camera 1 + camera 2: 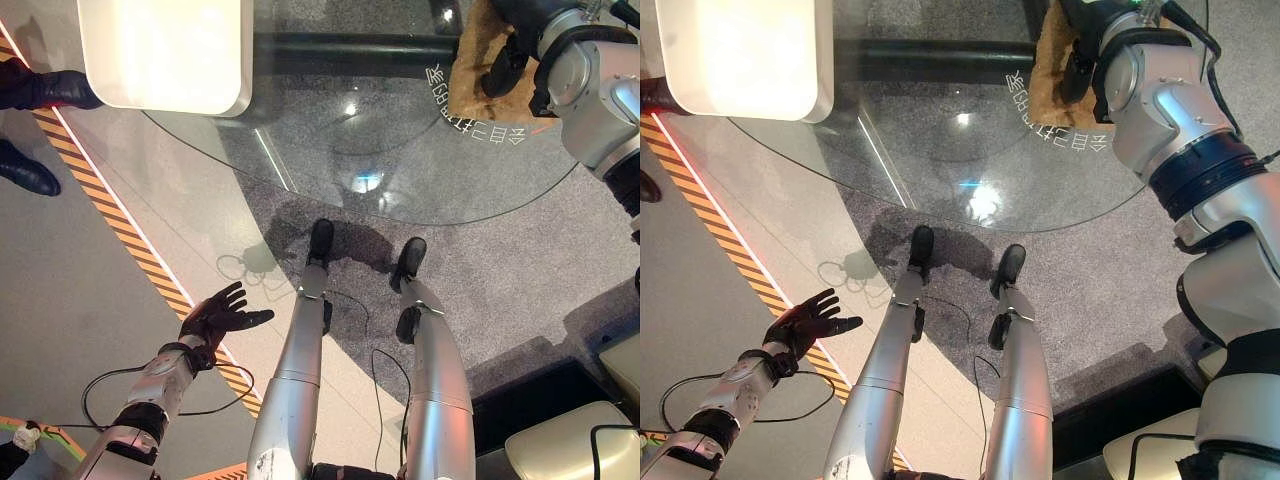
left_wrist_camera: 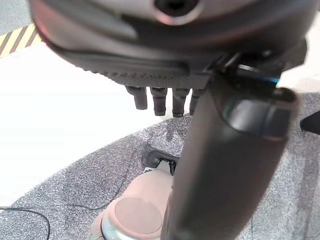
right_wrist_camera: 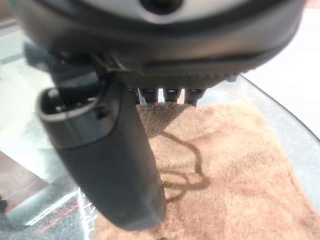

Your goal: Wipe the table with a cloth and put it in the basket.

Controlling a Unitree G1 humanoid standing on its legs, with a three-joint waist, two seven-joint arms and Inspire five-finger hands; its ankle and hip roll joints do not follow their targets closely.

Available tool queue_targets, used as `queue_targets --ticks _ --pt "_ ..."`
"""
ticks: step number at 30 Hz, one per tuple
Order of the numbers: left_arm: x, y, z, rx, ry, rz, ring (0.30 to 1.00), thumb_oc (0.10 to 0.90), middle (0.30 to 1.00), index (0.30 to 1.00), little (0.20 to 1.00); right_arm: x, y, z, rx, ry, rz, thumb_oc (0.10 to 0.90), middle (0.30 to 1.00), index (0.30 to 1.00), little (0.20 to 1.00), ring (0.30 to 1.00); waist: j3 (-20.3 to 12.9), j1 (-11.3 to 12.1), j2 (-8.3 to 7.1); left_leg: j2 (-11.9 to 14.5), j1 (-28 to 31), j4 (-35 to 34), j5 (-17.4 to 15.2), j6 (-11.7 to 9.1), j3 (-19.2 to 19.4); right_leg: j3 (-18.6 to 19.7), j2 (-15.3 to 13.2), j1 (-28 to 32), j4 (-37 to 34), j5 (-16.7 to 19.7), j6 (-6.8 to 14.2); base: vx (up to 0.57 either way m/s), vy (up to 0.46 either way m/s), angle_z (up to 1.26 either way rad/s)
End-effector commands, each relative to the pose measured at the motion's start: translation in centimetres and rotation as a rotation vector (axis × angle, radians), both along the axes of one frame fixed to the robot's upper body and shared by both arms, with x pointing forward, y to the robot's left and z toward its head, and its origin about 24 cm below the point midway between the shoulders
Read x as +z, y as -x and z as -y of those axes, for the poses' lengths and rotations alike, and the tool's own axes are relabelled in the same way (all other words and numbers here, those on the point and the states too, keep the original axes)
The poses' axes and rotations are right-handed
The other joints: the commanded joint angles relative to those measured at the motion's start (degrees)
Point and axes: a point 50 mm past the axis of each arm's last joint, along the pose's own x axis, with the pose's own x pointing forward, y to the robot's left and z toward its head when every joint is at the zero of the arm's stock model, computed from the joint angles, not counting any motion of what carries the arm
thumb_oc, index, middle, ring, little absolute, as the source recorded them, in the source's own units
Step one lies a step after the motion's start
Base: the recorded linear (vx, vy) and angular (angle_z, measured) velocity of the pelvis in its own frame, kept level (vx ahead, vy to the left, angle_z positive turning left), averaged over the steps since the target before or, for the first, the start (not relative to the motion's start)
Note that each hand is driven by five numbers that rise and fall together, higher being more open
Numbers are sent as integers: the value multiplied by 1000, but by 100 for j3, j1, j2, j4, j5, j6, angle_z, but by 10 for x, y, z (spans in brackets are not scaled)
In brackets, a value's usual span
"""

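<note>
A tan fluffy cloth (image 1: 468, 80) lies on the far right part of the round glass table (image 1: 330, 130). My right hand (image 1: 508, 60) rests on top of it, closed; in the right wrist view its fingers (image 3: 170, 94) press their tips onto the cloth (image 3: 235, 170) and the thumb (image 3: 110, 150) sticks out beside them. A white container with rounded corners (image 1: 165, 50) stands at the table's far left. My left hand (image 1: 215, 318) hangs low at my left side over the floor, open with fingers spread and nothing in it.
A person's dark shoes (image 1: 30, 170) stand on the floor at the far left, beyond a yellow-and-black striped line (image 1: 130, 235). Beige padded furniture (image 1: 570, 440) sits at the lower right. Grey carpet lies under the table.
</note>
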Motion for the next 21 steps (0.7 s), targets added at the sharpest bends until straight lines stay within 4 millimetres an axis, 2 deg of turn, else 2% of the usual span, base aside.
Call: queue_targets --ticks 1,11,20,21 --pt "-18 30 -18 13 -56 -105 900 800 900 900 900 42 14 4 -53 67 126 800 900 900 900 900 -84 161 158 -185 116 170 -421 305 71 -59 21 313 -214 -252 263 0 0 0" --pt "-20 31 -15 0 -58 -105 900 800 900 900 900 47 12 13 -145 38 158 800 900 900 900 900 -84 267 242 -211 124 145 -404 311 47 -100 -26 318 -204 -260 255 6 2 3" --pt "-20 31 -14 -12 -59 -110 900 800 900 900 900 53 14 21 -224 117 124 800 900 900 900 900 -84 309 267 -218 94 171 -403 313 24 -113 -49 293 -176 -261 252 0 0 0" --pt "-20 32 -14 -11 -58 -111 900 800 900 900 900 53 14 21 -226 122 117 660 780 780 760 780 -84 310 268 -219 94 171 -401 314 26 -114 -49 294 -176 -262 252 0 0 0"
